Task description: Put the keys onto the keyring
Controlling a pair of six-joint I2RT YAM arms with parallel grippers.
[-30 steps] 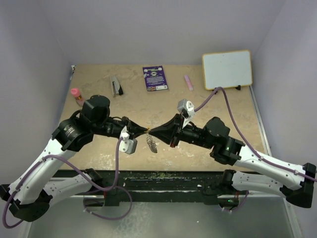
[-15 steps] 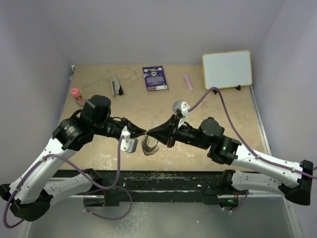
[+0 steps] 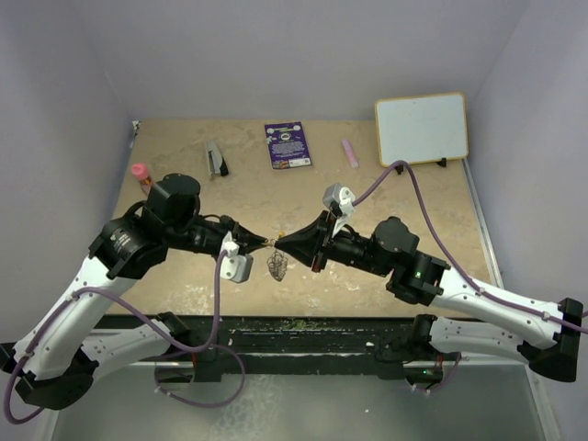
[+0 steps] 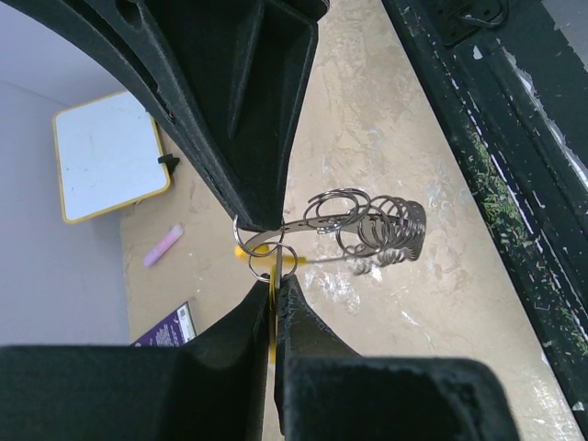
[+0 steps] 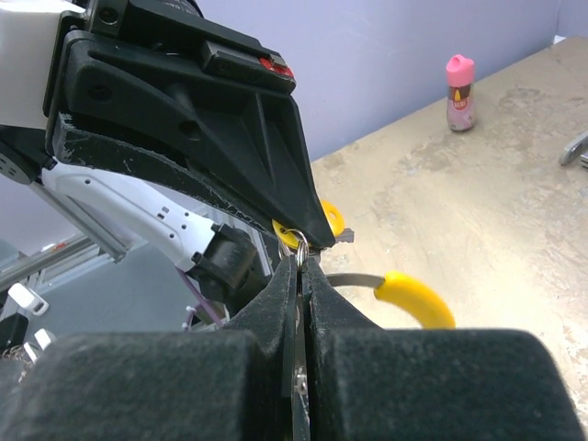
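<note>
My two grippers meet tip to tip above the middle of the table. The left gripper is shut on a key, whose yellow head shows between its fingers. My right gripper is shut on a small silvery loop of the keyring, right against the left fingers. From the meeting point hangs the keyring's chain-like bunch of silvery rings. Two more yellow key heads show beside the left fingers.
At the back lie a grey-and-black tool, a purple card, a pink eraser and a yellow-framed whiteboard. A pink bottle stands at the left wall. A black rail runs along the near edge.
The right arm has shifted a little to the left and the left arm has eased back slightly. The hanging rings have swung beneath the tips. Both grippers stayed shut.
</note>
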